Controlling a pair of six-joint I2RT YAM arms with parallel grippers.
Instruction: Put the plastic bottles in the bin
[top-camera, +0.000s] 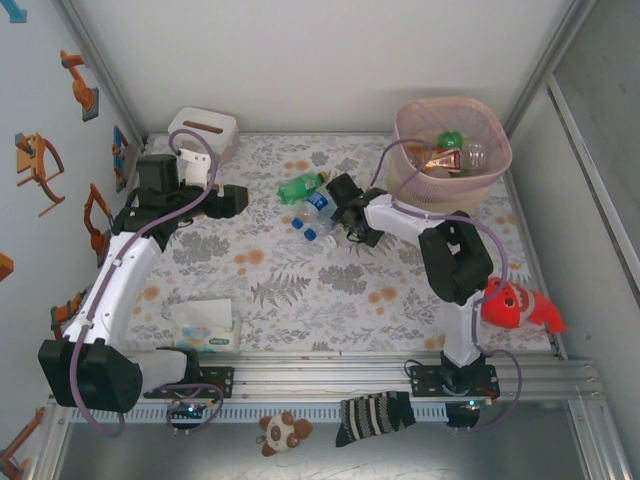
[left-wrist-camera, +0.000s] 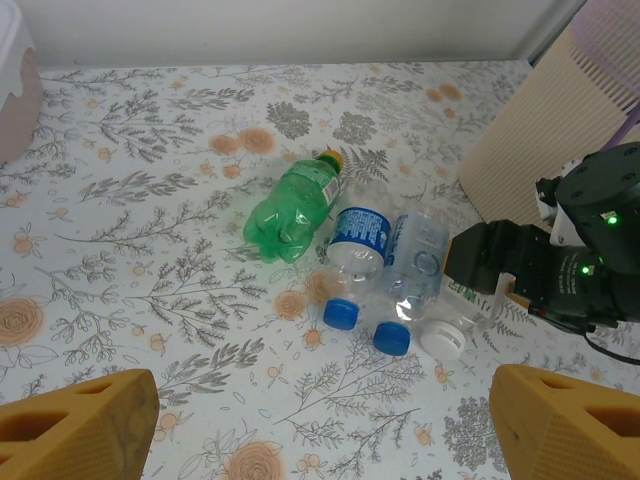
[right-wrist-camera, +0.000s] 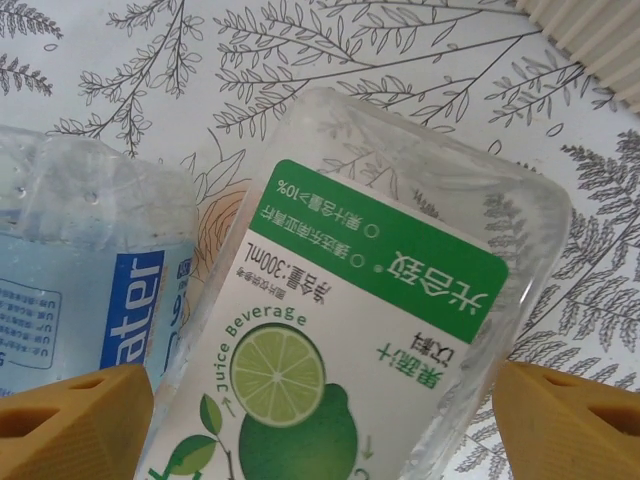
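Left gripper (left-wrist-camera: 322, 400): jaws released wide, nothing between them, over bare table (left-wrist-camera: 150, 150) high up, to the left of the bottle cluster

Right gripper (right-wrist-camera: 320, 400): jaws spread, one finger either side of the lime juice bottle (right-wrist-camera: 370, 300), a clear one with a green label lying flat on the table. Can't tell if the pads touch it

Four bottles on the table mid-scene, just left of the bin (top-camera: 450, 101):
- green bottle (left-wrist-camera: 295, 210), orange cap, farthest left
- two blue-label water bottles (left-wrist-camera: 360, 245), blue caps pointing near, side by side and touching, just right of the green one
- lime juice bottle rightmost, white cap, touching the nearer water bottle, partly under the right gripper

Bin sits at the far right, upright, pink liner, several bottles in the bin (top-camera: 450, 150)

Off-task: tissue box (top-camera: 205, 130) far left, tissue pack (top-camera: 205, 328) near left, red fish toy (top-camera: 515, 305) near right
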